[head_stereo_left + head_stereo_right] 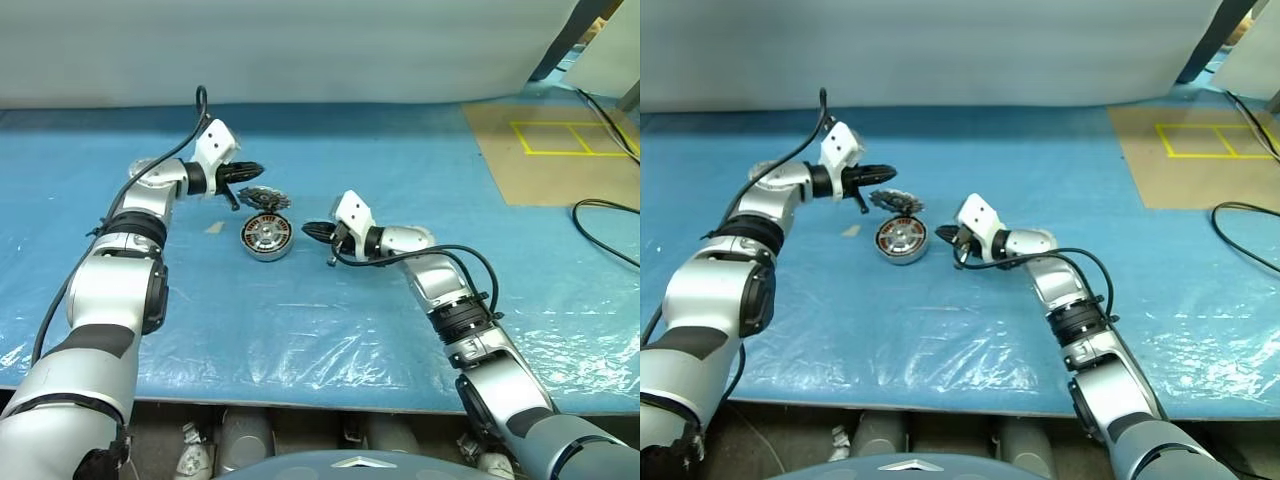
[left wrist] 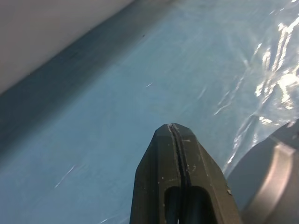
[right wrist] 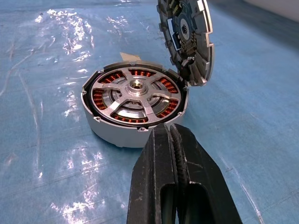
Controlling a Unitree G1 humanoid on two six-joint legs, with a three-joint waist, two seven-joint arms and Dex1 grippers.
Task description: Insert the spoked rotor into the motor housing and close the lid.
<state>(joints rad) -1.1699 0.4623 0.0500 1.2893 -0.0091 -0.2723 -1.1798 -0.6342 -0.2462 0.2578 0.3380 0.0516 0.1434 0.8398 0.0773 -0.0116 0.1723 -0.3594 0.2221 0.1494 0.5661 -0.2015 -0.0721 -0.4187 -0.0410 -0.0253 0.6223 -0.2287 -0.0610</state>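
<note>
Already the spoked rotor (image 3: 135,95) sits inside the motor housing (image 3: 105,128), just ahead of the shut, empty right gripper (image 3: 175,135), with the lid (image 3: 187,39) propped on edge against the housing's far rim, nearer the closed left gripper (image 1: 252,170).

blue plastic sheet (image 1: 330,330), yellow-taped board (image 1: 560,150), black cable (image 1: 610,225)

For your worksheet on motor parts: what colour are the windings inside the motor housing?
Copper-orange, seen between the spokes in the motor housing; the right wrist view shows them best.
</note>
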